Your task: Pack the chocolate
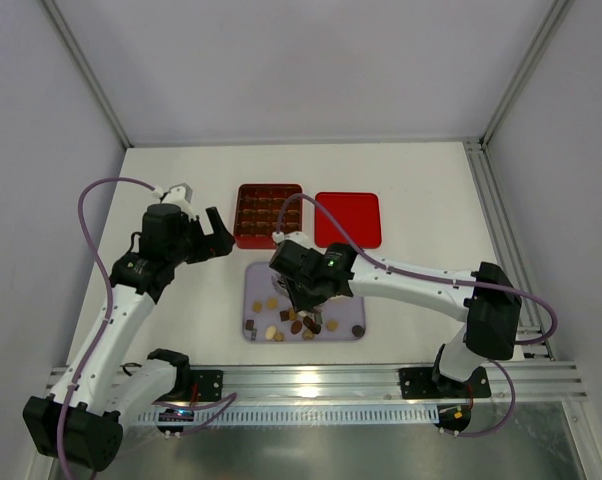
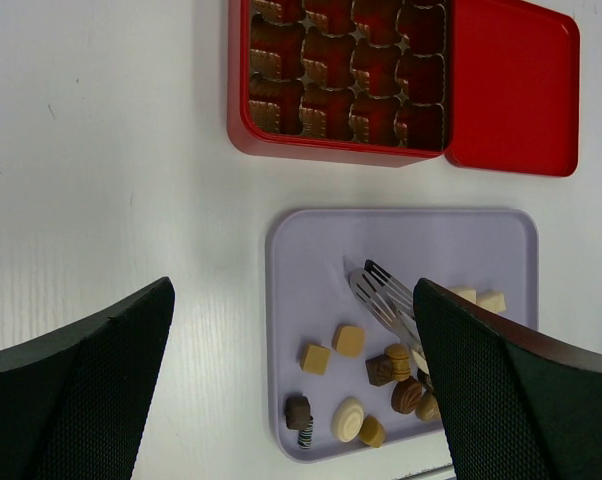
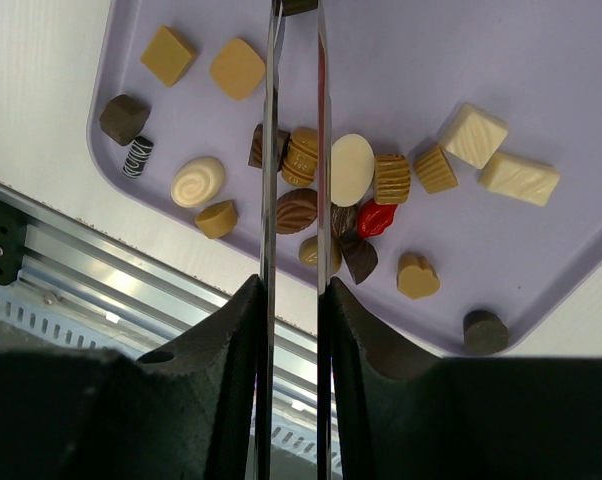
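right wrist view: right gripper [image 3: 293, 290] clamps narrow on metal tongs [image 3: 271, 150], blades nearly closed above the chocolate [image 3: 351, 170] scattered on the lilac tray [image 3: 401, 60]. dark bit at the tips, cannot tell if gripped. left gripper [image 2: 293, 290] hangs wide open, holding nothing. best: pinch one piece squarely, lift straight, drop into a free cell of the red box [image 1: 268, 213].
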Controlling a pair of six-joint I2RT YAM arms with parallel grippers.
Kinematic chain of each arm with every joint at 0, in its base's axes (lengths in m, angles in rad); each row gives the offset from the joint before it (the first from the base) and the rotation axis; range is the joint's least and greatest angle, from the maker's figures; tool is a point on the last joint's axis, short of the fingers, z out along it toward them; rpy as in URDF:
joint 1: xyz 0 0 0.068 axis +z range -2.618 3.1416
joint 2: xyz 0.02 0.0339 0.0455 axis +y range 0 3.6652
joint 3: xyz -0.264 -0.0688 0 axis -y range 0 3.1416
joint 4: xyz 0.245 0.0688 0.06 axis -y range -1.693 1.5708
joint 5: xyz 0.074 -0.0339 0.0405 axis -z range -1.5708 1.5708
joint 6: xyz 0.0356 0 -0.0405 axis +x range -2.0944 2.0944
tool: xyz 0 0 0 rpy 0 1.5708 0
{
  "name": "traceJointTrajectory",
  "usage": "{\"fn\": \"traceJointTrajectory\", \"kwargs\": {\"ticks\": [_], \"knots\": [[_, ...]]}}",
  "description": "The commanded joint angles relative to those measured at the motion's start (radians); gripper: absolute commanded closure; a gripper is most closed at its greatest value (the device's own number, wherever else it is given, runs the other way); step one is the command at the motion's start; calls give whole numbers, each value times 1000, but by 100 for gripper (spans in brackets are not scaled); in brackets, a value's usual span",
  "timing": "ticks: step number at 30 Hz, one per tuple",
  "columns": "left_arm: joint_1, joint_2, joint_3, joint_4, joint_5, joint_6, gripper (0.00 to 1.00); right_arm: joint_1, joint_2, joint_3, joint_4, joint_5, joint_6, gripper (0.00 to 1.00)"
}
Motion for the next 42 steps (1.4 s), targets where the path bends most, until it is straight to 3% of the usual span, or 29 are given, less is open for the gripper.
{"fn": "traceJointTrajectory", "kwargs": {"ticks": [1, 8, 18, 22, 32, 42], "knots": [[2, -14, 24, 9, -11, 7, 0, -2, 0, 0, 31, 0, -11, 69], [2, -12, 24, 9, -11, 7, 0, -18, -49, 10, 9, -3, -35, 77], [2, -15, 24, 7, -18, 7, 0, -74, -138, 91, -26, -27, -87, 79], [2, -9, 24, 7, -13, 8, 0, -154, -124, 150, -15, -43, -139, 79], [2, -3, 22, 10, -4, 4, 0, -315, 98, 407, 103, -47, -314, 79], [2, 0, 22, 12, -4, 2, 0, -350, 360, 671, 78, -1, -400, 79]]}}
